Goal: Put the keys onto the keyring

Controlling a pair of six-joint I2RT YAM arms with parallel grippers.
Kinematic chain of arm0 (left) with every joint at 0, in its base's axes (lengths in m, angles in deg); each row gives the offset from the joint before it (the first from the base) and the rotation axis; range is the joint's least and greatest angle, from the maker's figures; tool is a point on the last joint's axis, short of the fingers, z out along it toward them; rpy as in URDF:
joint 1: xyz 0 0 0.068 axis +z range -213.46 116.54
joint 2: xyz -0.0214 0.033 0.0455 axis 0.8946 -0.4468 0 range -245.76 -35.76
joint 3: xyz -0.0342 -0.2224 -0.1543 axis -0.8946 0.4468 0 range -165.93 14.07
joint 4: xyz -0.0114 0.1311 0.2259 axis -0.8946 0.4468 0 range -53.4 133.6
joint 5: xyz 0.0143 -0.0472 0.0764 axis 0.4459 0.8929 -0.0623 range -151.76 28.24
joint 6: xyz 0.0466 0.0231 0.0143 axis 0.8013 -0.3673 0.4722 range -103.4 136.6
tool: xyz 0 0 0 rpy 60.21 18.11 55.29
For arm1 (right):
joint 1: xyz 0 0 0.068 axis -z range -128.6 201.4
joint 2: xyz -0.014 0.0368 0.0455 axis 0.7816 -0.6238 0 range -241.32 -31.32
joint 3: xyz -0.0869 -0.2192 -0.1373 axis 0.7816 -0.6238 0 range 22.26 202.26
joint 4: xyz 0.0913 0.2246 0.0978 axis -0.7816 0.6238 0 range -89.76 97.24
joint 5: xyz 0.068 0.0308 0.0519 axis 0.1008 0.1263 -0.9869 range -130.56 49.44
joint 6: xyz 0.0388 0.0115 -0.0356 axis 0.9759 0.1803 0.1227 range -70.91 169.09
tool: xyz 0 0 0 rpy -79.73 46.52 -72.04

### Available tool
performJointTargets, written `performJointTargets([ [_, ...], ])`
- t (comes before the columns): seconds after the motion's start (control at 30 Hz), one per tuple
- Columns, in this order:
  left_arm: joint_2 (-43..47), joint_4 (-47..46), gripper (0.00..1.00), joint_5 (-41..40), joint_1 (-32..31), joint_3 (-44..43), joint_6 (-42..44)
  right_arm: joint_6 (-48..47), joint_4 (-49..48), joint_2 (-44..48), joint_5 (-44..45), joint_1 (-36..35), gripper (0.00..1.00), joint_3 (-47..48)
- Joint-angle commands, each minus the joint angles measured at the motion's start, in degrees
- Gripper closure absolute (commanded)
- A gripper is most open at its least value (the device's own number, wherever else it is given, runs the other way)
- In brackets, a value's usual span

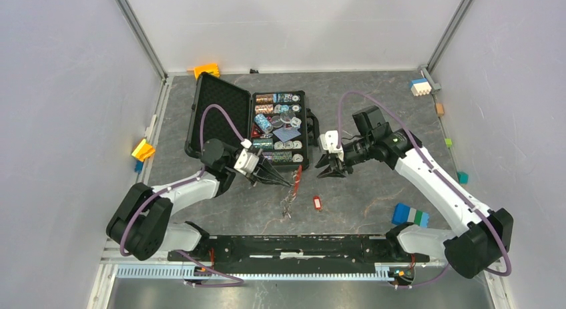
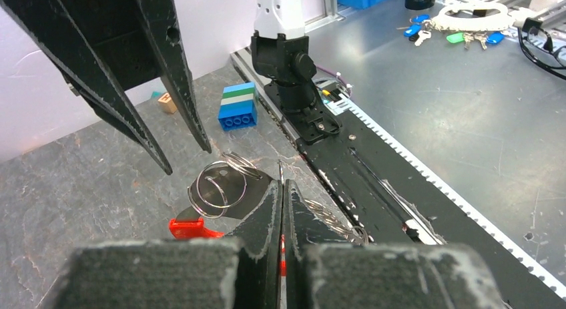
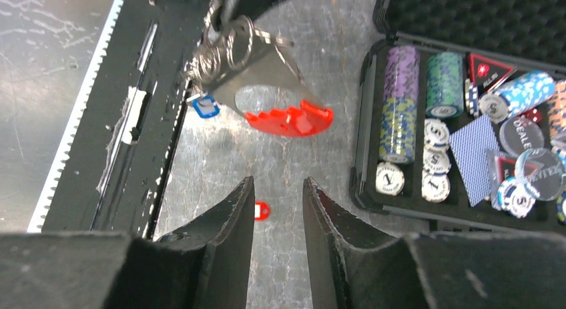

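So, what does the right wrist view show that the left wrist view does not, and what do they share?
Only the right wrist view: the red-headed key lying loose, a blue-headed key beside the rings, and the poker chip case. Only the left wrist view: a blue, green and white brick and the right arm's base. Both: the keyring with its red tag, held by the shut left gripper, and the open right gripper.

Keyring (image 3: 230, 45) lifted, red tag (image 3: 287, 119) tilted, blue key (image 3: 205, 106) dangling at its rings; red key (image 1: 317, 203) flat on table (image 1: 374, 189), apart.
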Motion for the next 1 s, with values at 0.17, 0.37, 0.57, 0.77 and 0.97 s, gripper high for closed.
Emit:
performJointTargets([
  [0.17, -0.28, 2.70, 0.98, -4.67, -0.29, -3.43, 0.31, 6.60, -5.70, -0.75, -9.18, -1.01, 0.61, 2.60],
  [0.37, 0.37, 7.00, 0.98, -5.71, -0.46, -3.47, 3.56, 9.80, -8.26, -2.25, -11.92, -1.72, 0.60, 2.58],
  [0.57, 0.36, 9.53, 0.98, -6.59, -0.68, -3.66, 5.66, 12.26, -10.28, -3.85, -13.36, -2.53, 0.61, 2.36],
  [0.77, 0.15, 12.22, 0.98, -7.95, -0.64, -4.14, 7.71, 13.03, -11.06, -4.77, -14.26, -3.24, 0.63, 2.07],
  [0.97, -0.03, 13.85, 0.98, -9.31, -0.86, -4.26, 9.02, 14.07, -12.06, -4.69, -14.34, -3.50, 0.68, 1.37],
])
